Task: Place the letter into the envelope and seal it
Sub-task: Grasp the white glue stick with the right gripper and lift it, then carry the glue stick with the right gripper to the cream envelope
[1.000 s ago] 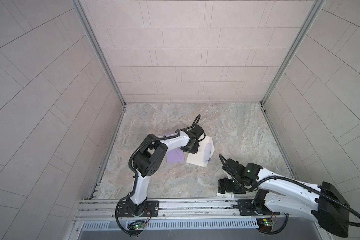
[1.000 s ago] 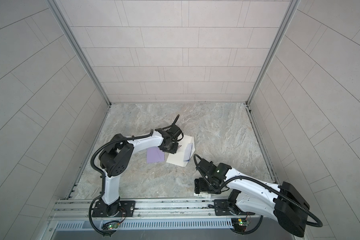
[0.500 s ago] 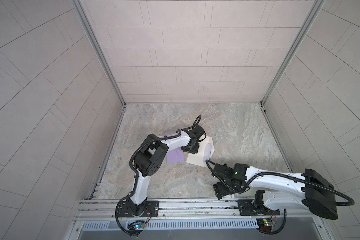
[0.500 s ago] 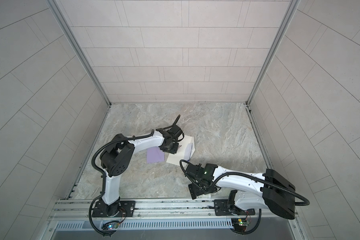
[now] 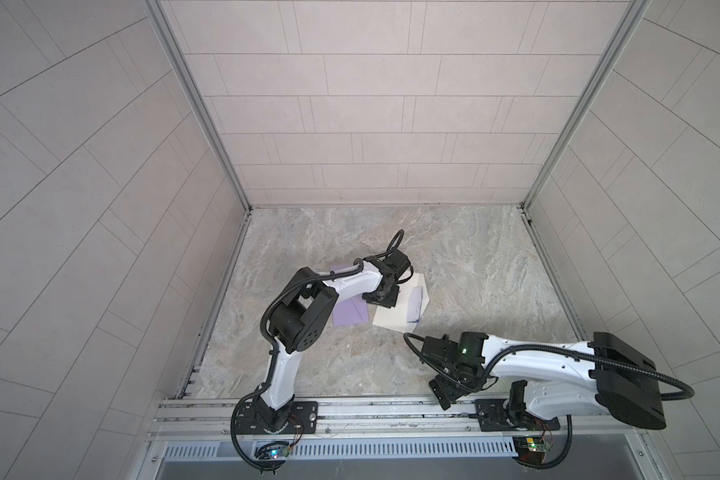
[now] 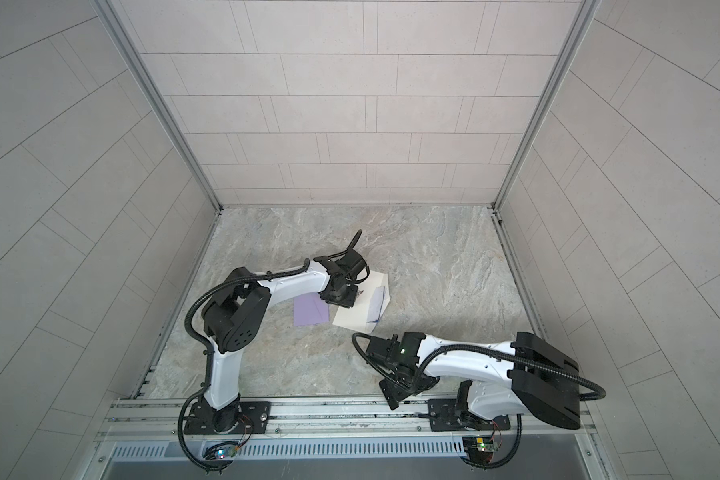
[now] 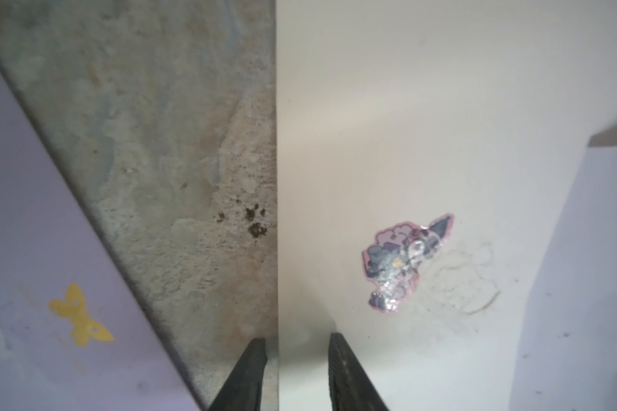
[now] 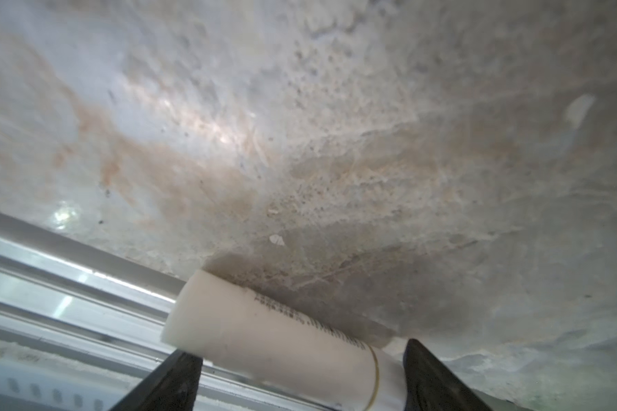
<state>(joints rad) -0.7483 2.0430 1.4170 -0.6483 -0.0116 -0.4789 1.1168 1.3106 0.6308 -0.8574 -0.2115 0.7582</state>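
I work on a marbled grey-and-tan table [image 5: 474, 270]. Near its middle a white envelope [image 5: 391, 320] lies flat, with its flap open toward 3 o'clock. A lilac envelope [image 5: 350, 316] lies flat just beside it at the envelope's 9 o'clock, and my left wrist view shows a wedge of bare stone between them. At the envelope's 5 o'clock, by the front rail [image 8: 86, 281], a white tube [image 8: 271, 331] lies on its side.

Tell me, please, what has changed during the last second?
The right arm drew its elbow and wrist in toward the middle. The right gripper stayed low by the front rail, jaws wide around a white tube; a grip on it cannot be confirmed. The left gripper, the white envelope and the purple envelope stayed as they were.
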